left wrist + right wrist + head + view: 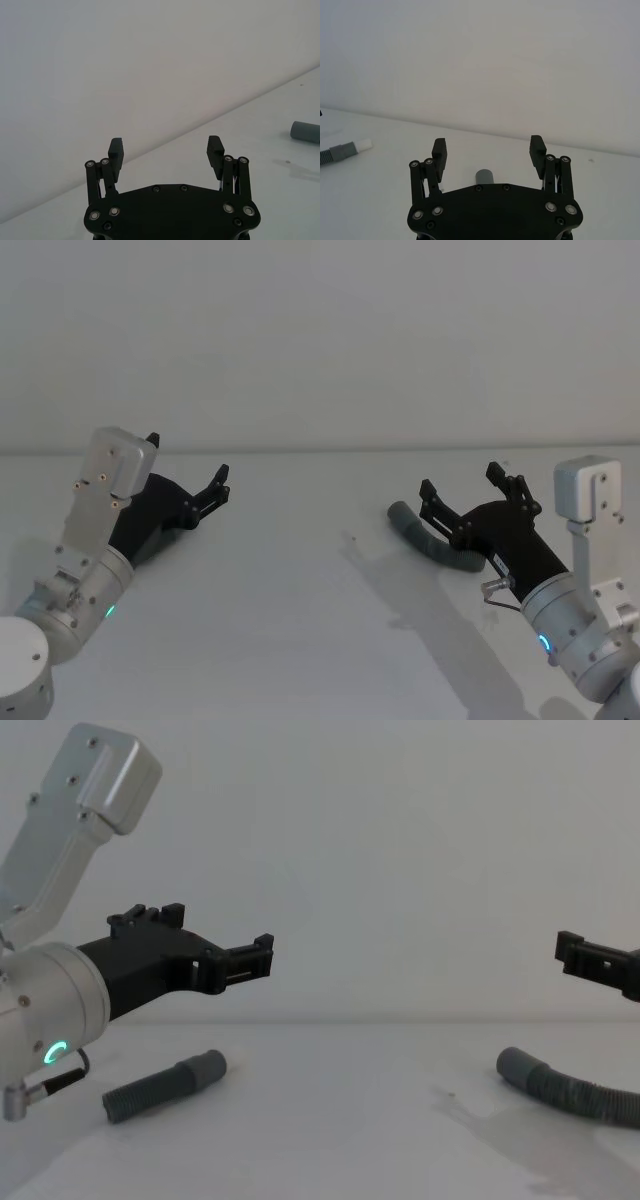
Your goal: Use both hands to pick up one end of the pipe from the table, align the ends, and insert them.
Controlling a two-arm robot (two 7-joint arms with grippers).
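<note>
The grey ribbed pipe (432,538) lies on the white table (300,620). One smooth cuffed end (400,511) points toward the middle, just below my right gripper (460,480). That gripper hovers open above it, and the cuff (484,176) sits between and below the fingers of the right gripper (488,145). A second end (203,1068) lies on the table under my left gripper (220,930), which hangs open above it with nothing held. In the right wrist view a cuff with a whitish tip (351,148) lies far off. The left gripper (165,145) faces a distant grey cuff (306,131).
A plain pale wall (320,340) rises behind the table's back edge. Bare white surface (340,1120) stretches between the two pipe ends. The left gripper (187,460) and its silver wrist (100,490) cover the table's left side in the head view.
</note>
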